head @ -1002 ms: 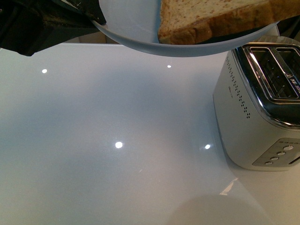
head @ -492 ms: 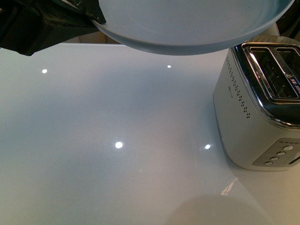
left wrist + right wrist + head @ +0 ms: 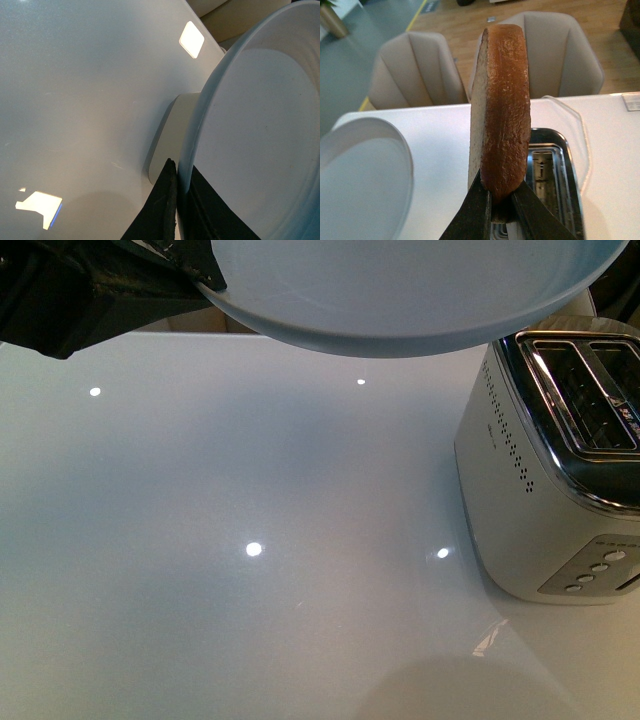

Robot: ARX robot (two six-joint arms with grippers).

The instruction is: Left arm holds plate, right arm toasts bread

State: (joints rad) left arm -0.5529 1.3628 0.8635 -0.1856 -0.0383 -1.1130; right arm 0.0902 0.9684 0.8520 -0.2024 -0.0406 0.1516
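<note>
In the front view the plate (image 3: 400, 290) runs off the top edge, and so do the dark left fingers (image 3: 185, 268) at its rim, their tips hard to make out. The toaster (image 3: 540, 470) is cut by the right edge — the marks by its buttons (image 3: 598, 572) are too small to read. From the left wrist, the plate hides most of the toaster and spills out of the frame; from the right wrist, the lower end of the bread (image 3: 502, 110) is buried between the right fingers (image 3: 472, 210), themselves cut off by the frame — together they mask part of the toaster's slots.
</note>
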